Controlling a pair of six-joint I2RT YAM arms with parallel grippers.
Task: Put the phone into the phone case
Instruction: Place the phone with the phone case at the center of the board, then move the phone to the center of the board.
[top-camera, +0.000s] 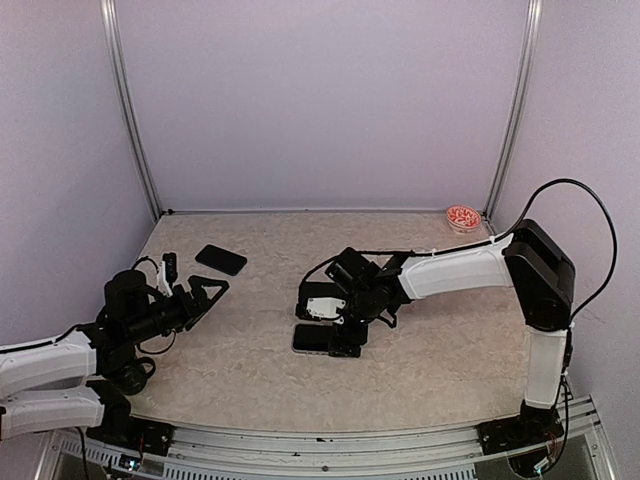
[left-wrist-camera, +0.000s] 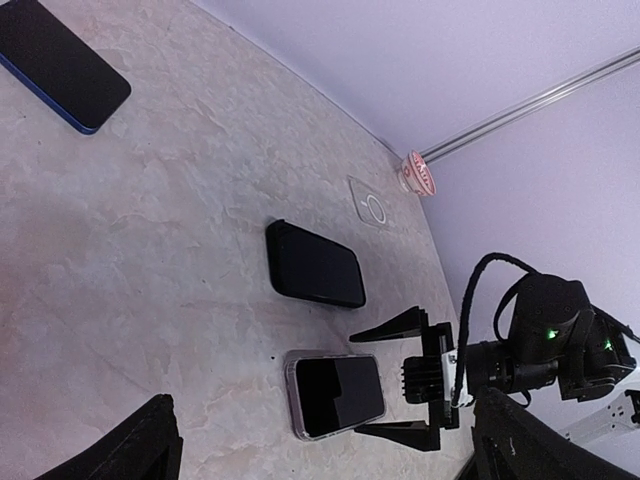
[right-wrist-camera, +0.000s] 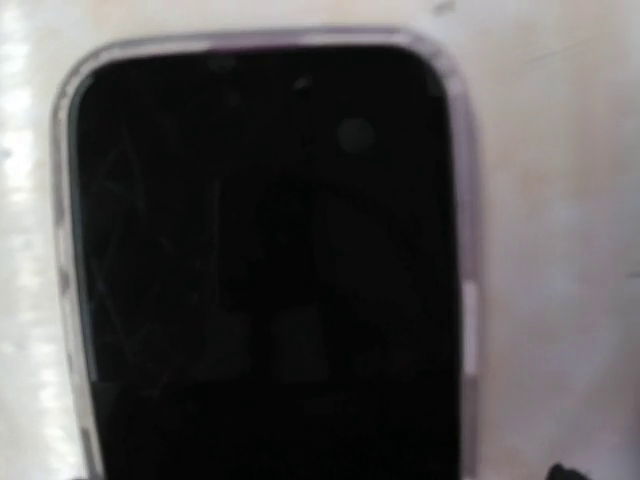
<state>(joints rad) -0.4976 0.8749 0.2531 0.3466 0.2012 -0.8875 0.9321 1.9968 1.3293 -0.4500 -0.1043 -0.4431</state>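
Right gripper (left-wrist-camera: 356, 384) hangs over one short end of the phone (left-wrist-camera: 325, 395), jaws spread wide and gripping nothing. Left gripper (top-camera: 212, 295) is wide open too and empty, well apart from the phone. The phone lies flat, dark screen up, inside a clear phone case (right-wrist-camera: 465, 300) that rims its edges. Just beside the phone lies a black slab (left-wrist-camera: 314, 264), phone or case I cannot tell. Beyond that is a second clear case (left-wrist-camera: 372, 208) with a ring mark. A blue-edged phone (left-wrist-camera: 60, 62) lies well apart. Only the right gripper is above the phone.

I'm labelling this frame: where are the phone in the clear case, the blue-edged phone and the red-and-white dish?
phone in the clear case (left-wrist-camera: 338, 393): left wrist view, middle of its screen.
blue-edged phone (left-wrist-camera: 60, 62): left wrist view, middle of its face.
red-and-white dish (top-camera: 461, 217): top view, its centre.
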